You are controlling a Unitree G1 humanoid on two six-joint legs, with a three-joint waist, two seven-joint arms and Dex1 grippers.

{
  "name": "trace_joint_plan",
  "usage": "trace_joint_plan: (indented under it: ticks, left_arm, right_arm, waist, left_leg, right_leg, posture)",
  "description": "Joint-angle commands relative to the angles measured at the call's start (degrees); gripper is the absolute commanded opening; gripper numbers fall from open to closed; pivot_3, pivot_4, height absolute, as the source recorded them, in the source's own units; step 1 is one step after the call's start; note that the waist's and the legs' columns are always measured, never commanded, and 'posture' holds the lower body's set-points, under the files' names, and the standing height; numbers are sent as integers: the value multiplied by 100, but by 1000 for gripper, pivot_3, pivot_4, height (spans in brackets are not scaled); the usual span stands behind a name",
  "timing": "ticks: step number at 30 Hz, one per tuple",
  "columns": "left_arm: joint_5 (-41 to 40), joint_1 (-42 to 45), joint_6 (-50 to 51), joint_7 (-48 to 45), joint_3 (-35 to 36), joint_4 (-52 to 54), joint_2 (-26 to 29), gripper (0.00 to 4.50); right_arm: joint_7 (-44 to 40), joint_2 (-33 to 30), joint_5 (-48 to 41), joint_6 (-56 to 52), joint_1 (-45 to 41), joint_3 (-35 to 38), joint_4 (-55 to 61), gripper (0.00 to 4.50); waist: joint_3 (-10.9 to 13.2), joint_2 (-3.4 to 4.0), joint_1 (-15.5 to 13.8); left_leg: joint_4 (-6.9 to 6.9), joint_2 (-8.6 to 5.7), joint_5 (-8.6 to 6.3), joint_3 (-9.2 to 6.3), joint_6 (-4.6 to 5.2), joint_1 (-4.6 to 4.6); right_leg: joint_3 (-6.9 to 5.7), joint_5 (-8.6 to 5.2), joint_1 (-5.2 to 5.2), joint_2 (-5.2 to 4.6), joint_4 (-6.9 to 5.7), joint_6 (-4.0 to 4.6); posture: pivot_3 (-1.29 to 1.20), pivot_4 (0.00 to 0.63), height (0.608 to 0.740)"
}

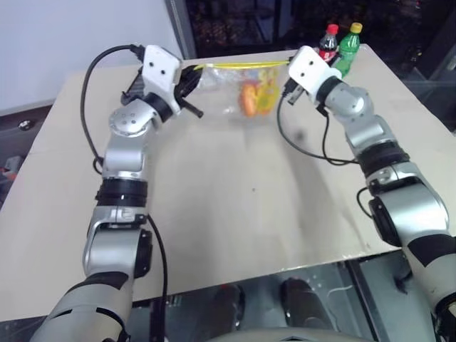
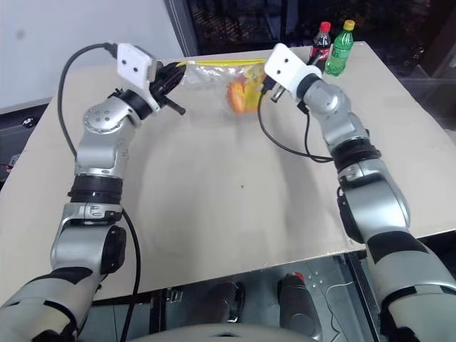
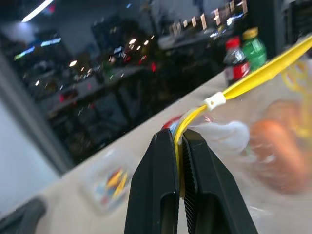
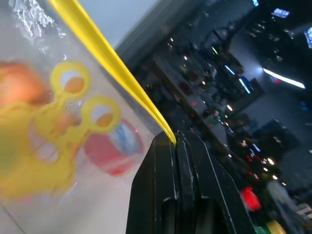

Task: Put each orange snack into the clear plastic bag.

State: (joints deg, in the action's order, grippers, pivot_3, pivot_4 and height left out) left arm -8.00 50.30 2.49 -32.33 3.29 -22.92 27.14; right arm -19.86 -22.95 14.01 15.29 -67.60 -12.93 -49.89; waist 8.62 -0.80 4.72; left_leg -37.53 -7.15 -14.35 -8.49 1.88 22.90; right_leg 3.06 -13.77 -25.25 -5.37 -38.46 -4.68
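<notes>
Pincers left [image 3: 178, 146] and right [image 4: 176, 142], each clamped tight on one end of yellow zip strip [image 1: 235, 65], stretching clear plastic bag [image 1: 239, 89] taut above counter [image 1: 235, 192], likely to keep orange snack [image 1: 249, 100] hanging safely inside, soda bottles [image 1: 339, 47] standing behind.

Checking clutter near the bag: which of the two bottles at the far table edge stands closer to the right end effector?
The red-capped dark cola bottle. It stands just beside the right end effector; the yellow-capped green bottle is on its far side.
</notes>
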Motion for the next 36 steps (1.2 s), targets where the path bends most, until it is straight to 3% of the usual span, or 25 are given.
trace_joint_plan:
  ticks: [1,6,9,13,16,21,26,36]
  left_arm:
    - [64,-801,-398,-198,-37,858,155,0]
    - [232,-2342,-298,-312,-360,2430,264,0]
    - [345,-3029,-127,-283,-430,3021,319,0]
    - [610,-3614,-209,-258,-496,3605,517,0]
    - [918,-3833,-439,-232,-533,3842,670,0]
    - [1097,-3918,-483,-169,-600,3973,661,0]
    - [1207,-3918,-490,-162,-680,4019,593,0]
    - [1260,-3970,-444,-131,-657,4076,573,0]
  right_arm:
    - [-618,-699,-145,-255,1006,244,1390,12]
    - [-1093,-1044,62,-705,2634,-1,3062,12]
    - [-1206,-1073,94,-963,3296,-13,3674,811]
    - [-1572,-1444,15,-1394,4176,162,4913,2636]
    - [-2080,-1722,-260,-1913,4509,350,6402,2636]
    - [-2316,-1113,-130,-2590,3978,-327,7337,2636]
    - [-2228,-230,343,-2554,3391,-1267,6791,2636]
    - [-2020,170,692,-2018,3017,-1501,6082,2636]
  waist:
    - [-1,1,59]
    - [-3,2,106]
    - [-2,2,55]
    - [-3,3,-112]
    - [-3,3,-241]
    - [-5,0,-237]
    - [-6,-3,-273]
    - [-6,-4,-350]
  left_leg:
    - [10,1,0,0,0,0]
    - [15,2,0,10,0,10]
    - [4,2,0,18,0,4]
    - [-2,2,0,29,0,-29]
    - [-5,2,0,29,0,-26]
    - [-6,12,-1,28,-1,-26]
    - [-5,11,-1,23,-2,-28]
    - [1,10,-1,12,-2,-26]
  right_leg:
    - [-3,0,-2,-6,9,0]
    - [5,0,-29,-5,-2,0]
    - [17,0,-33,0,-32,1]
    - [27,5,-12,27,-45,6]
    - [25,6,-9,26,-41,4]
    - [22,7,-6,29,-32,4]
    - [10,7,1,30,-26,5]
    - [-1,7,4,31,-10,6]
  posture:
    - [0,150,740]
    - [0,150,740]
    - [0,150,740]
    - [0,150,740]
    - [0,150,740]
    - [0,150,740]
    - [0,150,740]
    - [0,150,740]
